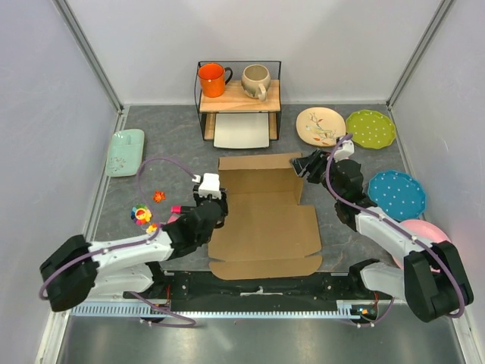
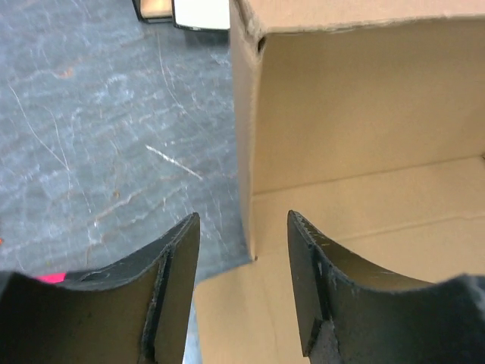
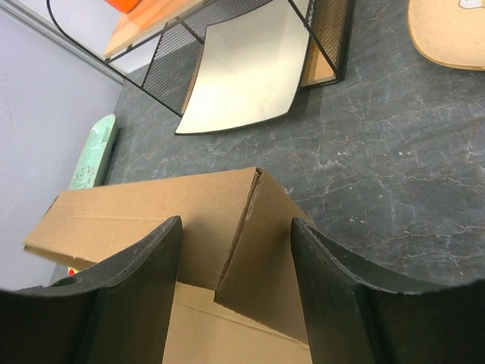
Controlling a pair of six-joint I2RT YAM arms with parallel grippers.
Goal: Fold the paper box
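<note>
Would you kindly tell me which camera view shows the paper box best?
The top external view: nearly the whole paper box is in frame, rear walls raised, front panel flat. The left wrist view shows only one upright corner and some floor; the right wrist view another raised corner and the shelf beyond.

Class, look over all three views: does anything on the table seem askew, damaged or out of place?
Nothing spilled or damaged. The paper box is only half-formed: its far wall stands up, the right corner flap angles inward, and the near panel lies flat.
</note>
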